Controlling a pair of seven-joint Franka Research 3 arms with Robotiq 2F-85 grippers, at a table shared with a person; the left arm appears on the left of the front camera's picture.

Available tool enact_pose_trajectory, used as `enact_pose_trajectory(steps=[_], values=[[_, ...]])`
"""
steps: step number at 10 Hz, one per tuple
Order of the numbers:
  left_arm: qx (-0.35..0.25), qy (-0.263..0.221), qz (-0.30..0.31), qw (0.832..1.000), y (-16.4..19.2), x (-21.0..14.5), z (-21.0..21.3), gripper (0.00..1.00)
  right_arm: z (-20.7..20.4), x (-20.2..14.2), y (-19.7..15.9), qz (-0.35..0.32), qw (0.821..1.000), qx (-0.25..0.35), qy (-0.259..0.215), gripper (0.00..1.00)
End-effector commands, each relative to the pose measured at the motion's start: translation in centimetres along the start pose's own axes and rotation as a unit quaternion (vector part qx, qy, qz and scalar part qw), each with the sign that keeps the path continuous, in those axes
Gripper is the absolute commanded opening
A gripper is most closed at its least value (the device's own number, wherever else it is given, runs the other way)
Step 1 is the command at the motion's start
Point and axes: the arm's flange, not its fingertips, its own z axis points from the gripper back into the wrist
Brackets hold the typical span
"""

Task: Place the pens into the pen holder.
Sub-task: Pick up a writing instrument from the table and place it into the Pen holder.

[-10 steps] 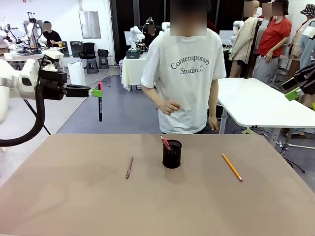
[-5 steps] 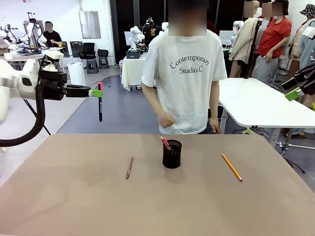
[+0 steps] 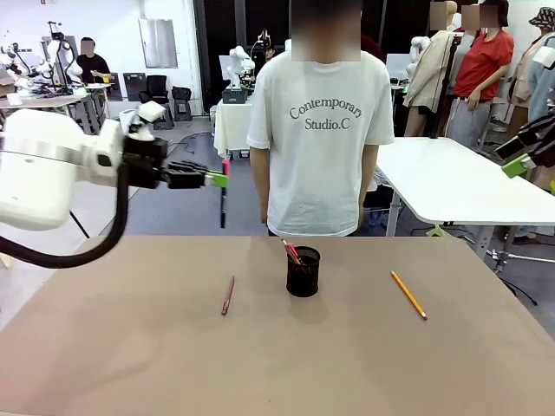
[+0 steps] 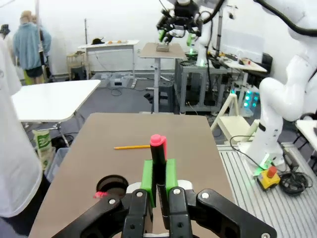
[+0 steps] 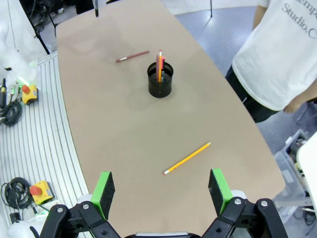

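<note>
From the front, we see the left gripper (image 3: 217, 179) held high, left of the pen holder (image 3: 303, 271). It pinches a black pen (image 3: 224, 199) that hangs upright, long axis vertical, with its pinkish-red cap on top. The left wrist view adds what the front does not: both green pads are pressed against the barrel just below the cap, with the holder's rim low in the picture beneath them.

The right wrist view looks down from high over the table (image 5: 109, 129). There the right gripper (image 5: 162, 191) is spread wide with nothing between its pads. This view also lets us look into the holder from above, where a red-tipped pen (image 5: 159, 64) stands leaning on the rim.

The table is plain matte brown. A person (image 3: 321, 130) in a white printed T-shirt stands at its far side, and behind are a grey floor, white tables and other people.

The holder stands upright near the table's middle. A reddish-brown pen (image 3: 228, 295) lies flat to its left, well apart, its long axis running nearly straight from the person's side toward ours. A yellow pencil (image 3: 408, 295) lies flat to the right, also well apart, set on a diagonal from far-left to near-right.
</note>
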Motion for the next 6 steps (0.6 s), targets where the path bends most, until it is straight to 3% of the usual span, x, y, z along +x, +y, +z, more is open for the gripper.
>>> enact_pose_trajectory(steps=[1, 6], values=[[0.004, -0.026, -0.063, 0.998, 2.1, -0.7, -4.1, 0.00, 0.1, 0.0, 0.0, 0.004, 1.000, 0.003, -0.008, 1.00], [-0.009, -0.036, -0.082, 0.996, 7.7, -1.9, -14.7, 0.00, 0.1, 0.0, 0.0, 0.004, 1.000, 0.003, -0.008, 1.00]])
